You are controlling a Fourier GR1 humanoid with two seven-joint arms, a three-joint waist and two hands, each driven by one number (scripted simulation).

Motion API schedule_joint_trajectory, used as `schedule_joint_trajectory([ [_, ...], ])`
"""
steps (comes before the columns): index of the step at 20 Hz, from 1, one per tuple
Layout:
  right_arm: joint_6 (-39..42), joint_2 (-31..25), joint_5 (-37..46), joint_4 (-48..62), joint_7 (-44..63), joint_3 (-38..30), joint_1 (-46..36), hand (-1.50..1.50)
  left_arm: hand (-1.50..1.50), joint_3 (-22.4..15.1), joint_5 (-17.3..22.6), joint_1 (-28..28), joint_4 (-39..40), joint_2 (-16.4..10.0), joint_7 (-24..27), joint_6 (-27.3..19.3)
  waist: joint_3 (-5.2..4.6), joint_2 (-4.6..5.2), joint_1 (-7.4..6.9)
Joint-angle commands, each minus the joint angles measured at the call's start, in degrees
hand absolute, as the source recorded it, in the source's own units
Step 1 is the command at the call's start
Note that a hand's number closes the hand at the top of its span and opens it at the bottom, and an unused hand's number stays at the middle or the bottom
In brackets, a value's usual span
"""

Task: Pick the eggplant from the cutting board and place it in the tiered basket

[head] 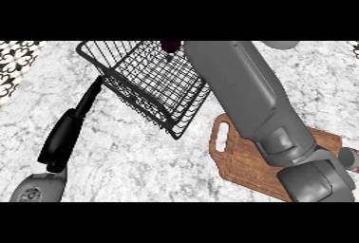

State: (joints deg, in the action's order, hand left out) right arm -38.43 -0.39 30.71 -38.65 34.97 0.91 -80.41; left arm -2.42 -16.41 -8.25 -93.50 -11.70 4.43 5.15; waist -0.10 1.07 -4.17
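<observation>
A black wire tiered basket [151, 80] stands at the upper middle of the counter. My right forearm [242, 95] reaches from the lower right across the wooden cutting board [242, 163] to the basket's far corner. A dark purple piece of the eggplant [170, 46] shows beside the wrist at the top edge, above the basket. The right hand itself is hidden by the forearm and the view's top edge. The board's visible part is bare. My left hand [63, 137] rests closed at the left, fingers straight and pointing up toward the basket's left side.
A small grey and pink object [348, 159] stands just right of the board. A grey rounded thing [280, 45] sits at the top right. A patterned wall strip [17, 61] borders the marble counter [133, 161] on the left.
</observation>
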Motion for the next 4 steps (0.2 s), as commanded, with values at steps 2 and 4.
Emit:
schedule_joint_trajectory([
  [2,-12.1,-1.1,3.9,1.3,-0.2,-1.6,0.5,-1.5,0.0,1.6,-0.2,-1.0,1.6,-0.2,-1.9,-0.7,0.05,-0.75,3.19],
  [4,-11.7,-4.8,5.8,1.6,5.2,-2.3,-0.3,-1.5,0.0,1.5,0.0,3.1,-0.1,0.1,-0.3,-1.1,0.05,-1.35,3.85],
])
